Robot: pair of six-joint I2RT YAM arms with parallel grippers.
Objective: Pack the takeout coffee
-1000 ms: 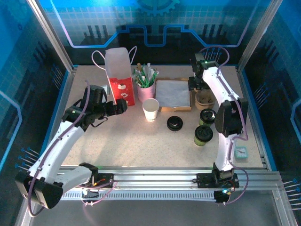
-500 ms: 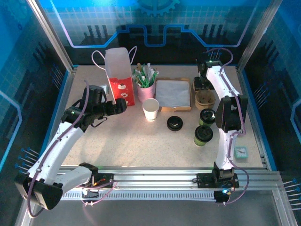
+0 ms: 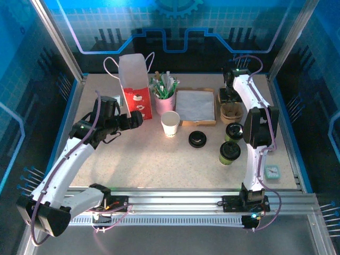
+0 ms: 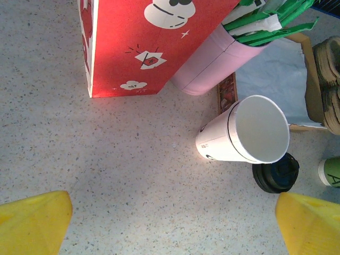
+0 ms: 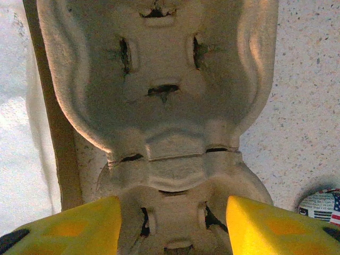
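The takeout coffee, a plain white paper cup, stands upright and lidless mid-table; the left wrist view shows it ahead and to the right. My left gripper hovers open to the cup's left, just in front of the red bag, its yellow fingertips wide apart over bare table. My right gripper is at the back right. Its yellow fingers hover above a brown pulp cup carrier.
A pink cup of green-and-white sticks stands behind the white cup. A napkin tray sits beside it, and a black lid lies in front. Two green lidded cups stand near the carrier.
My right gripper shifted slightly toward the back right over the carrier and its jaws narrowed a little. The left arm has not moved.
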